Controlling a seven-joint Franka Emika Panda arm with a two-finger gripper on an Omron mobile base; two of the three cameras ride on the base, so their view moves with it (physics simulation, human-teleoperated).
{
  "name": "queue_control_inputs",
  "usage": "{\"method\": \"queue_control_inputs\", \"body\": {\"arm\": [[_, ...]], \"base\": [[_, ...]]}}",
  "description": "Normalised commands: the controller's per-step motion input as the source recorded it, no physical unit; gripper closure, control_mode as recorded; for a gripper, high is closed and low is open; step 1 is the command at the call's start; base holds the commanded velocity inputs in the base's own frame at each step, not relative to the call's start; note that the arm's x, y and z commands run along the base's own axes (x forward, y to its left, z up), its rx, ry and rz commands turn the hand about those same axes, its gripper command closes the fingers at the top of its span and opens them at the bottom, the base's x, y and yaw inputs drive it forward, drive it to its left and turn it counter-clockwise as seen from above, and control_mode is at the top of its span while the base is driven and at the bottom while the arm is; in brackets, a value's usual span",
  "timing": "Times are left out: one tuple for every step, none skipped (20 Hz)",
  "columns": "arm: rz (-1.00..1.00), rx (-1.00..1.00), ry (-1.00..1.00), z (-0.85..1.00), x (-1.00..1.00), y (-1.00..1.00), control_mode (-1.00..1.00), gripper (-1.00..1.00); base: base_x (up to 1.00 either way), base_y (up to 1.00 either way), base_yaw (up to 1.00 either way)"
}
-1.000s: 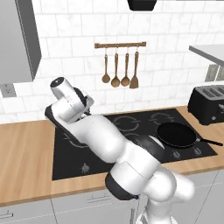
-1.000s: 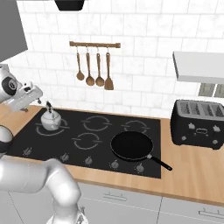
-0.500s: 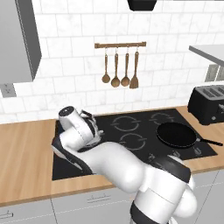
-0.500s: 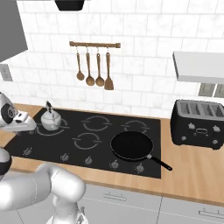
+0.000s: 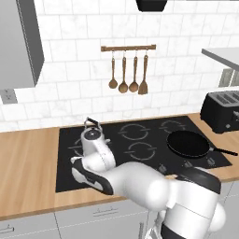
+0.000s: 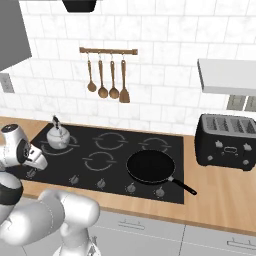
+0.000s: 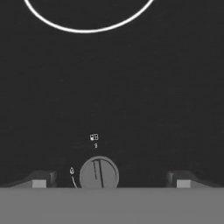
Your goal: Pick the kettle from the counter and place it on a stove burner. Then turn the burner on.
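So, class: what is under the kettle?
The kettle sits on the black cooktop, over a grey ring marking at the back left. Parts of the ring show around its base; the glass right beneath it is covered.

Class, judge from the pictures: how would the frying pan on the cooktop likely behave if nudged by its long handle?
The frying pan looks rigid and wide-based, so it probably won't tip. On the smooth black cooktop it would likely slide or pivot around. Its long handle gives leverage, so it may swing.
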Motion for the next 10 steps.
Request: {"method": "queue_control_inputs", "body": {"arm": [[0.00, -0.07, 0.07, -0.46, 0.00, 0.00, -1.00, -1.00], [0.00, -0.04, 0.05, -0.34, 0.00, 0.00, -1.00, -1.00], [0.00, -0.01, 0.03, -0.29, 0.00, 0.00, -1.00, -1.00], [0.00, 0.00, 0.00, -0.21, 0.00, 0.00, -1.00, -1.00], [0.00, 0.00, 0.00, -0.05, 0.00, 0.04, -1.00, -1.00], [0.00, 0.00, 0.00, -0.01, 0.04, 0.13, -1.00, -1.00], [0.00, 0.00, 0.00, 0.00, 0.09, 0.15, -1.00, -1.00], [0.00, 0.00, 0.00, 0.00, 0.10, 0.20, -1.00, -1.00], [0.00, 0.00, 0.00, 0.00, 0.12, 0.24, -1.00, -1.00], [0.00, 0.00, 0.00, 0.00, 0.10, 0.30, -1.00, -1.00]], "base": [[0.00, 0.00, 0.00], [0.00, 0.00, 0.00], [0.00, 0.00, 0.00], [0.00, 0.00, 0.00], [0.00, 0.00, 0.00], [0.00, 0.00, 0.00], [0.00, 0.00, 0.00], [0.00, 0.00, 0.00], [0.00, 0.00, 0.00], [0.00, 0.00, 0.00]]}}
